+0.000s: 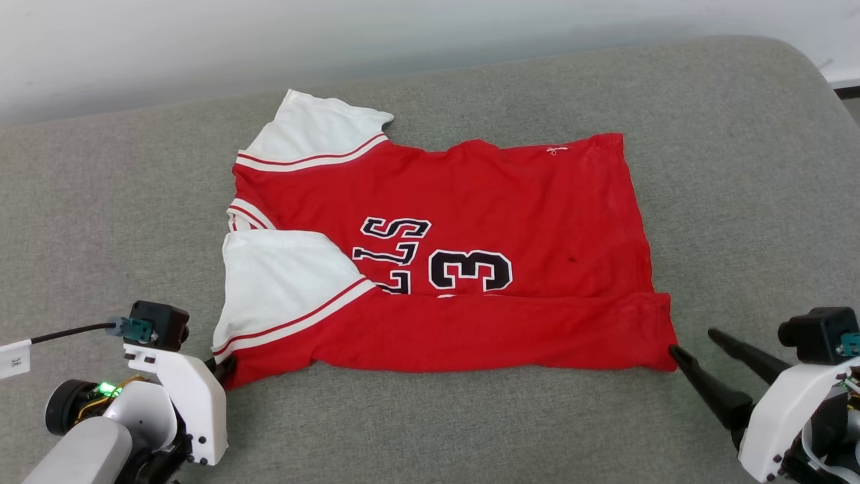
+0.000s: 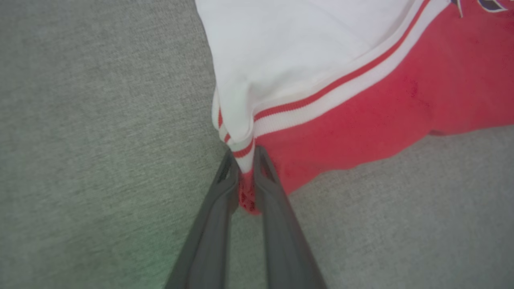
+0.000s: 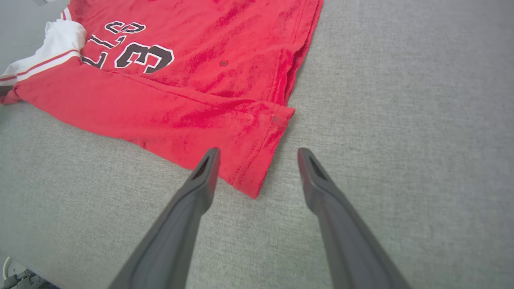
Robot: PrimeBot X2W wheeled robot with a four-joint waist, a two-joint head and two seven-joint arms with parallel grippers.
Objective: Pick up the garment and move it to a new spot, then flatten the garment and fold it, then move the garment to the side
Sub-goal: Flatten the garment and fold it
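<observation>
Though only a judgement, looks like fold step, approx midway. Found garment (image 1: pixel 443 222) flat mid-cushion (image 1: pixel 739 168), collar & white sleeves to robot's left, hem to right, near long edge turned up over bottom of the lettering. Left gripper (image 2: pixel 245 154): clamped on near-left corner, red cloth & stripe trim pinched btw fingers (image 2: pixel 277 188). Right gripper (image 3: pixel 258 150): spread wide, grasping nothing, straddling near-right hem corner w/ cloth tip btw the two fingers; touching or not, can't tell. Next, prob.: nip right side shut on that corner, low enough to catch both layers of the turned strip. Then lift both corners together, level, & carry away from robot toward far edge to double garment over. Watch for uneven pull: w/ one side gripped & other loose, would skew the fold or drag whole thing sideways. Can't tell from left wrist view how many layers caught. Leaves shift to side for last.
</observation>
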